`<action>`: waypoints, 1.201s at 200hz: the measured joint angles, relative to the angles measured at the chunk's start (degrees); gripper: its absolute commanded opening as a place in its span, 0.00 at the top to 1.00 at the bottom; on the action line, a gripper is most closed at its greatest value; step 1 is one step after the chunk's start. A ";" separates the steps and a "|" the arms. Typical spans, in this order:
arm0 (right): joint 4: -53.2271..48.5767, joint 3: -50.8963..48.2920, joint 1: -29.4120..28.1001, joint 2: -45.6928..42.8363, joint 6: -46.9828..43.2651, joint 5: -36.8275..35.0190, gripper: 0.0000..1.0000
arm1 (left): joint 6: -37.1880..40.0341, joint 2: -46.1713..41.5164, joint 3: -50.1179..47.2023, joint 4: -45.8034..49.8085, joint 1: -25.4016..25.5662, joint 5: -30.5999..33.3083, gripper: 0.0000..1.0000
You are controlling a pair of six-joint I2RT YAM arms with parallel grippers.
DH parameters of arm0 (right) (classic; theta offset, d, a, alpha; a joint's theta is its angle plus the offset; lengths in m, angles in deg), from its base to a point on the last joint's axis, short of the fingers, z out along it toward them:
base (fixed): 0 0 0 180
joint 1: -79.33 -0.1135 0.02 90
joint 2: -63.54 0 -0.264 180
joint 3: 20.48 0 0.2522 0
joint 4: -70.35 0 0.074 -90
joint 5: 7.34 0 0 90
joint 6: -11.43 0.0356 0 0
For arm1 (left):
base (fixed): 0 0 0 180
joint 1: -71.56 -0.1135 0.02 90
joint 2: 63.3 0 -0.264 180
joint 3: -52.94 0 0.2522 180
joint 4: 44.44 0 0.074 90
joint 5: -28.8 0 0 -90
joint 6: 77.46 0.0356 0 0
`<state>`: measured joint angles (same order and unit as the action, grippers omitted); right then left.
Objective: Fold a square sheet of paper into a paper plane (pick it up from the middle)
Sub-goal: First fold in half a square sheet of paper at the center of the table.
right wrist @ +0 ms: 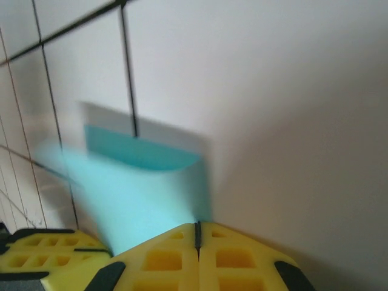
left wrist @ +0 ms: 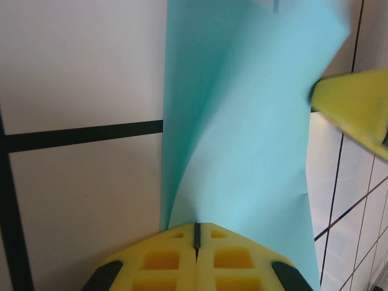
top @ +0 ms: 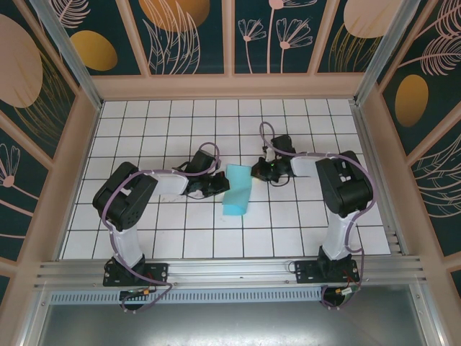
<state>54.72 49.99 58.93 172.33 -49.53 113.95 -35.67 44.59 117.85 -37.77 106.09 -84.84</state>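
The square sheet of paper [top: 236, 191] sits near the middle of the table [top: 144, 130], bent over into a long strip and partly lifted off the table. It looks thin, light and floppy, so a hard pull could tear or crumple it. The left gripper [left wrist: 195, 233] is squeezed tight on 1 edge. The right gripper [right wrist: 197, 233] is squeezed tight too and seems to pinch the other edge. The edges, close to the corners, look like the best places to hold. The table has lots of bare room all around, out to its walls [top: 68, 180].
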 measured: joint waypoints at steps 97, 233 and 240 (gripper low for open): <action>-0.48 5.01 -6.80 1.46 0.22 -3.13 1.00 | 0.00 0.00 0.20 0.04 0.00 0.07 1.00; -4.66 2.86 -0.81 -6.86 0.92 -7.65 1.00 | 0.00 -0.33 -1.18 -1.95 0.00 0.11 1.00; -4.37 1.68 -2.40 -8.61 1.44 -7.41 1.00 | 0.00 -0.33 -1.18 -1.95 0.00 0.11 1.00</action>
<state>50.35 51.67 56.52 163.72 -48.09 106.54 -35.67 44.26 116.67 -39.72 106.09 -84.73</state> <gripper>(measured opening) 0.044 0.067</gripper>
